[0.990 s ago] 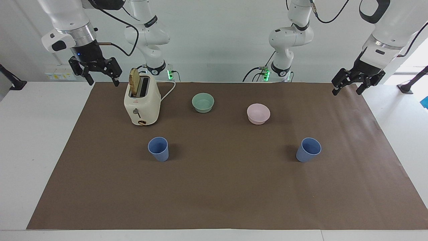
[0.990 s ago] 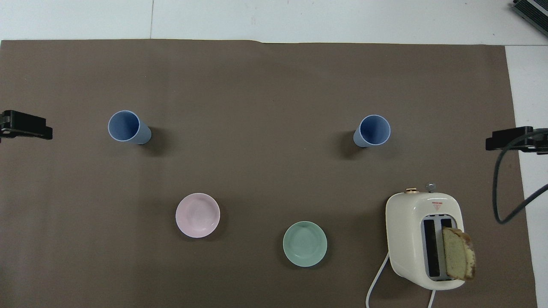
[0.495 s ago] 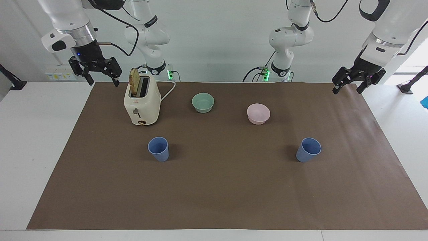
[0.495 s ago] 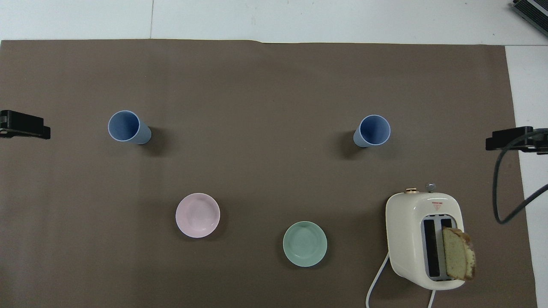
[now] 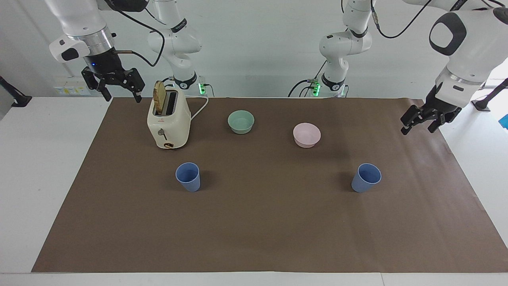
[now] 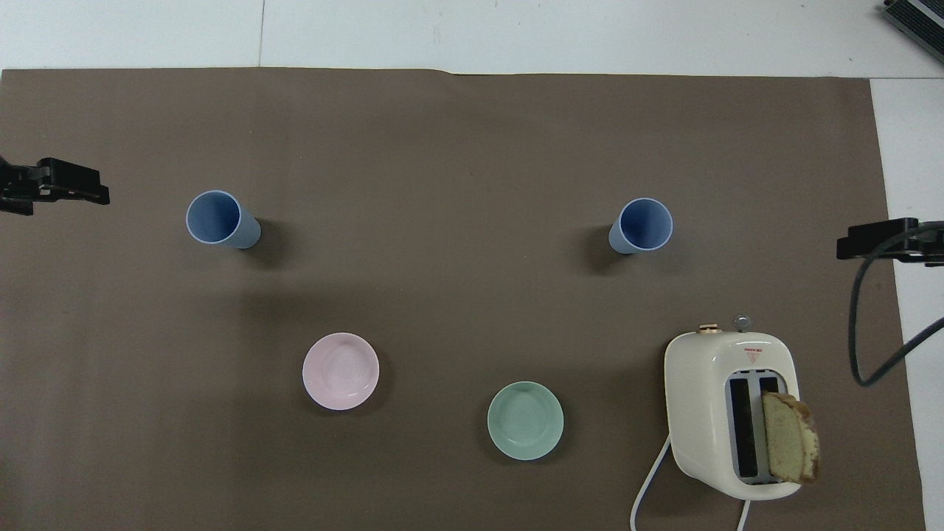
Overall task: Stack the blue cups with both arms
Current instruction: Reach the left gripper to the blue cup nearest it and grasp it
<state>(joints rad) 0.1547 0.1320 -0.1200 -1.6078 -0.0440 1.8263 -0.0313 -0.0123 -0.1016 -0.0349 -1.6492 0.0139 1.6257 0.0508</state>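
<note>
Blue cups, both upright on the brown mat: one (image 5: 188, 176) at 6 o'clock from the toaster (image 5: 168, 121), the other (image 5: 366, 177) toward the left arm's end. Left gripper (image 5: 418, 122) and right gripper (image 5: 117, 88) hang empty, fingers apart.

The two blue cups (image 5: 188, 176) (image 5: 366, 177) stand upright and well apart on the brown mat (image 5: 262, 238), with bare mat between them and around each; the pink bowl (image 5: 306, 134) and green bowl (image 5: 241, 121) sit nearer the robots, between the cups' lines of approach; the toaster (image 5: 168, 123), a bread slice (image 5: 159, 97) rising from its slot, stands tall just robotward of the cup at the right arm's end.
</note>
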